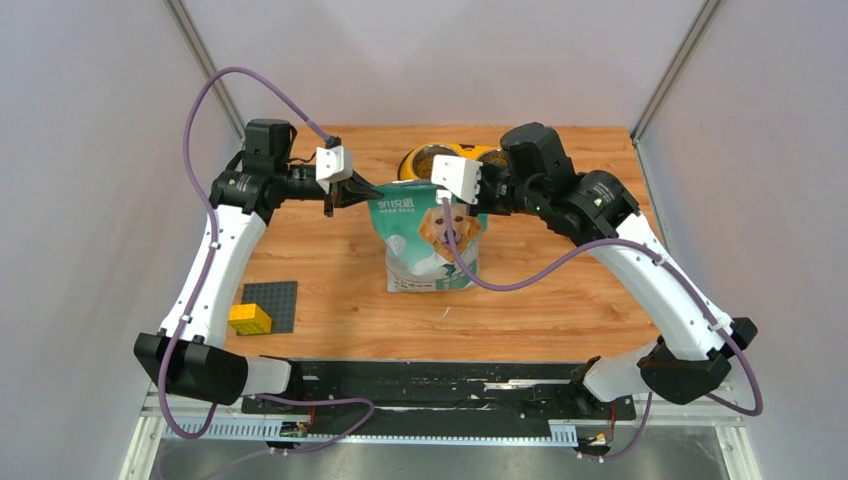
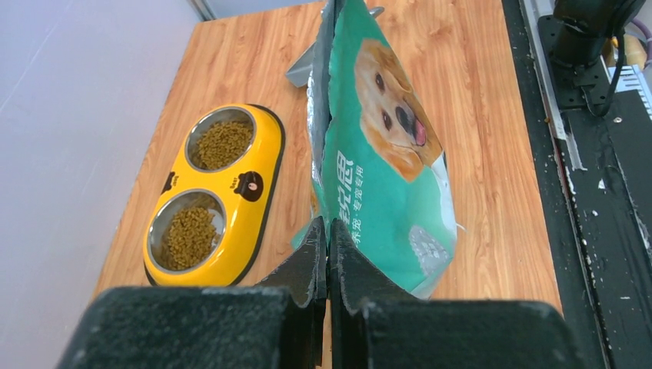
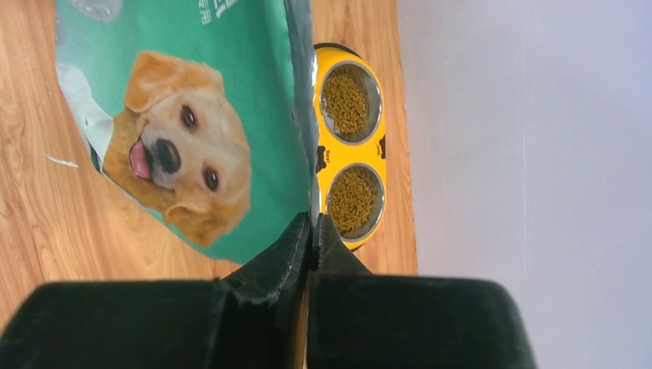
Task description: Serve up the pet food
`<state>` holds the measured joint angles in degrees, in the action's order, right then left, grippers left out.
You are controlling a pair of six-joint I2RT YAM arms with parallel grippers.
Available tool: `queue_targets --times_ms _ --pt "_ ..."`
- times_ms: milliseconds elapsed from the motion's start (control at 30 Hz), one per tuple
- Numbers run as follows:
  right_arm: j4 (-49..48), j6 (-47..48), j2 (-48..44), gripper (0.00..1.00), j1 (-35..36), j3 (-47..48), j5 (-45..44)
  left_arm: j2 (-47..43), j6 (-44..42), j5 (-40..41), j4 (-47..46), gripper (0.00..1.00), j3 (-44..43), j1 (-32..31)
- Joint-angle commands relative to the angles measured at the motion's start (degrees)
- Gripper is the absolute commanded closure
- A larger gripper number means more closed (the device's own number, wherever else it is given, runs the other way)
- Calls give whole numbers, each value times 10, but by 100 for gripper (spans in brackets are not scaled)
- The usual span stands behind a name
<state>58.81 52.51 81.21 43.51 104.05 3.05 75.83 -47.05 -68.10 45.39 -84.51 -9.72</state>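
The teal-green pouch (image 1: 432, 240) with a golden retriever stands upright mid-table. It also shows in the left wrist view (image 2: 384, 177) and the right wrist view (image 3: 192, 131). My left gripper (image 1: 352, 193) is shut on the pouch's top left corner. My right gripper (image 1: 478, 192) is shut on its top right corner. Brown kibble (image 2: 221, 144) fills both steel bowls of the yellow double feeder (image 2: 257, 173) behind the pouch. The kibble (image 3: 350, 198) and the feeder (image 3: 323, 160) show in the right wrist view. The feeder (image 1: 412, 160) is partly hidden in the top view.
A dark grey baseplate (image 1: 275, 302) with a yellow brick (image 1: 250, 318) lies at the near left. A grey scoop handle (image 2: 301, 69) pokes out behind the pouch. A black rail (image 1: 440, 385) runs along the near edge. White walls close in on both sides.
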Motion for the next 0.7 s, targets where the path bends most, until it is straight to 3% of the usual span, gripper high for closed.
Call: queue_targets --times_ms 0,300,333,400,433,467,533,567,667 --pt "41 -14 -55 100 -36 -2 -116 -15 -1 27 17 100 -14 16" --pt "24 -24 -69 100 -40 -3 -159 -14 42 -9 -12 100 -15 16" --pt "9 -23 -71 100 -39 -10 -172 -18 61 -7 -28 96 -10 16" --pt "-16 -20 -74 98 -38 -26 -179 -25 78 -5 -45 75 -3 16" --pt "-35 -18 -75 92 -36 -35 -182 -28 83 -5 -49 64 -1 16" --pt "-51 -17 -74 84 -33 -42 -183 -34 86 -5 -54 60 4 16" --pt "-71 -27 -71 54 -25 -41 -157 -43 86 -3 -59 51 12 16" --pt "-80 -35 -69 45 -21 -36 -140 -46 86 1 -61 48 15 16" --pt "-97 -70 -61 34 -17 -9 -58 -51 92 12 -66 43 23 16"
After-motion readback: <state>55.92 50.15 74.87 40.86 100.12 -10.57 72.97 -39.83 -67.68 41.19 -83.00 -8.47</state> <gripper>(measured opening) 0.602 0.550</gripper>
